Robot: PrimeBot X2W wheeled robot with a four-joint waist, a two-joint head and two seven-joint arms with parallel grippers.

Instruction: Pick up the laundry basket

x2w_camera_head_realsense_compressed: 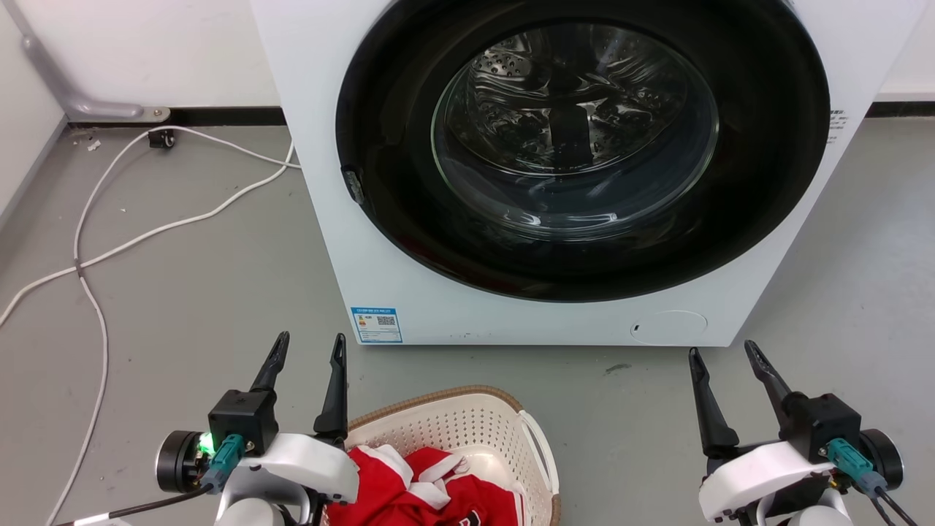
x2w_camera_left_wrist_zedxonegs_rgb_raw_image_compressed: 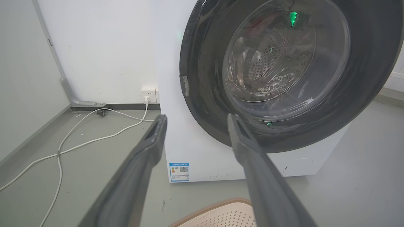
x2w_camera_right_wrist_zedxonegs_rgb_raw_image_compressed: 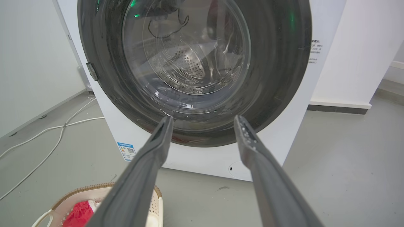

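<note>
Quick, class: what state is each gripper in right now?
Left gripper: open, holding nothing.
Right gripper: open, holding nothing.

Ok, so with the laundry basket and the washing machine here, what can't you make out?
The laundry basket: near half cut off by the head view's bottom edge; left side behind the left tool's white wrist.
The red clothes: garment type unclear, cut off at that edge.
The blue label on the washing machine: print too small in every view.
The drum: reflections on the door glass hide what, if anything, lies inside.
</note>
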